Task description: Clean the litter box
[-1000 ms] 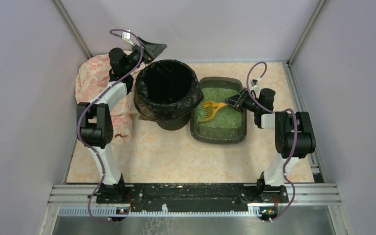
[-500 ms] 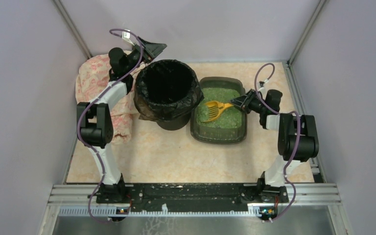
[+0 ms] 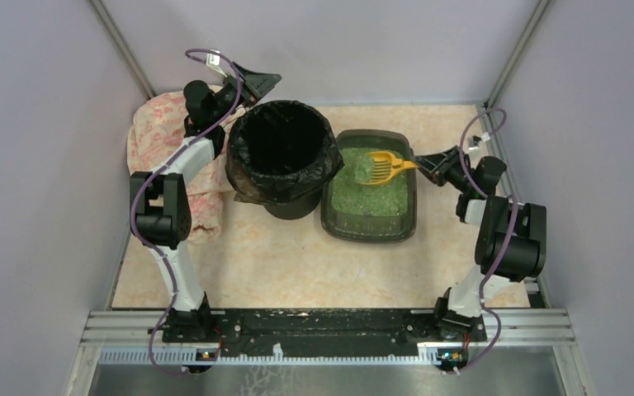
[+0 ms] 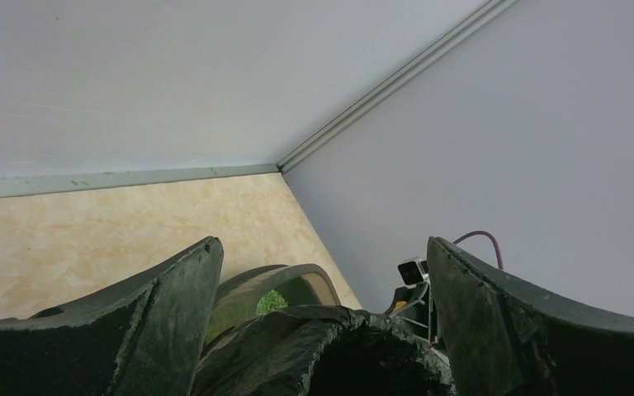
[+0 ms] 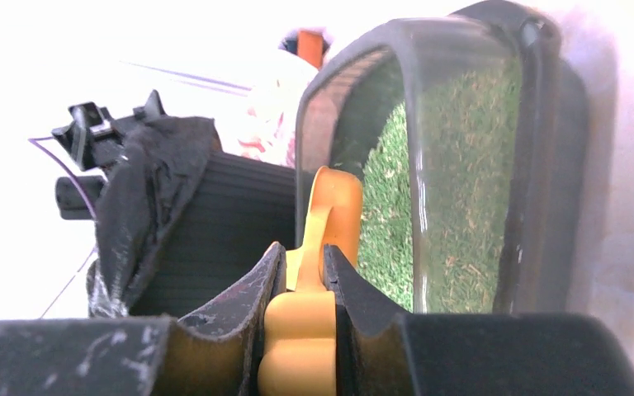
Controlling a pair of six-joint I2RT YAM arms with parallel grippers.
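Observation:
The litter box (image 3: 368,235) is a dark tray of green granules right of the bin. A yellow scoop (image 3: 380,165) carrying green granules hangs over the box's far end, handle pointing right. My right gripper (image 3: 423,162) is shut on that handle, just beyond the box's right rim. In the right wrist view the jaws (image 5: 304,252) pinch the scoop handle (image 5: 300,338), with the litter box (image 5: 545,165) ahead. My left gripper (image 3: 256,82) stands open at the bin's far left rim, holding nothing. In the left wrist view it (image 4: 322,241) straddles the bin's black bag (image 4: 330,346); the litter box (image 4: 305,272) shows beyond.
The round bin (image 3: 330,161) with a black bag stands left of the box, almost touching it. A pink patterned cloth (image 3: 161,136) lies at the far left under the left arm. Grey walls close three sides. A metal rail (image 3: 330,326) runs along the near edge.
My right gripper has drawn back to the right and toward the far side, raising the scoop from the box's middle to its far end with granules in it. The left arm has stayed still.

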